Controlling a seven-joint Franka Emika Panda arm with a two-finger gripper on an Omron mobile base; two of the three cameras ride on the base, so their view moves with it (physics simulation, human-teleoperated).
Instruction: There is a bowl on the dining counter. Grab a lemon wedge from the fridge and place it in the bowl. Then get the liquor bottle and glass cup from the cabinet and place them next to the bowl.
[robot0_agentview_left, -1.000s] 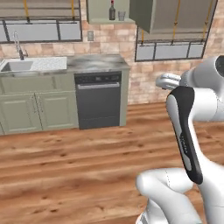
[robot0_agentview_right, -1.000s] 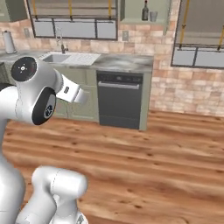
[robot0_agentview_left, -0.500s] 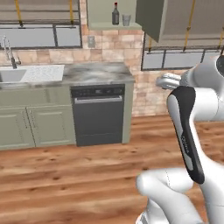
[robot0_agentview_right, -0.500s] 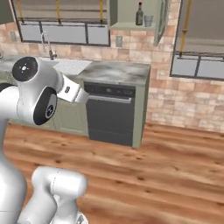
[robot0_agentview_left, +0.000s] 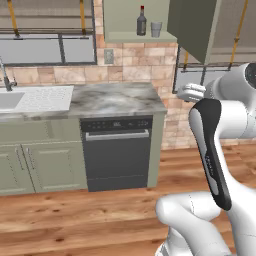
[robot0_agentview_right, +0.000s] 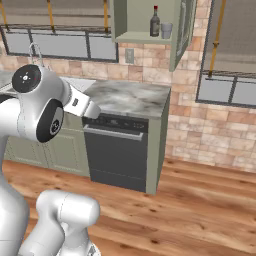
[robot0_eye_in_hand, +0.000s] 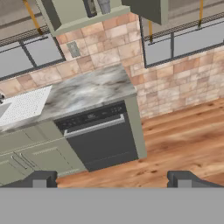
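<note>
A dark liquor bottle (robot0_agentview_left: 142, 21) and a small glass cup (robot0_agentview_left: 156, 29) stand side by side on the shelf of an open wall cabinet (robot0_agentview_left: 131, 36). Its door (robot0_agentview_left: 192, 27) is swung out to the right. The right base view shows the same bottle (robot0_agentview_right: 155, 22) and cup (robot0_agentview_right: 166, 30), and the hand view has the bottle (robot0_eye_in_hand: 90, 6) and cup (robot0_eye_in_hand: 104, 5) at its top edge. My gripper (robot0_eye_in_hand: 111, 179) is open and empty, well short of the cabinet and lower than its shelf. The bowl and the lemon wedge are out of view.
Below the cabinet a marble counter (robot0_agentview_left: 115, 97) tops a dark dishwasher (robot0_agentview_left: 117, 152). A sink (robot0_agentview_left: 30, 97) and green cupboards (robot0_agentview_left: 35, 162) lie to the left. Brick wall and windows (robot0_agentview_right: 225, 87) run to the right, with open wooden floor (robot0_agentview_right: 200, 205) in front.
The base has driven closer, so the counter, dishwasher and cabinet now look larger and nearer in both base views. The gripper has stayed open.
</note>
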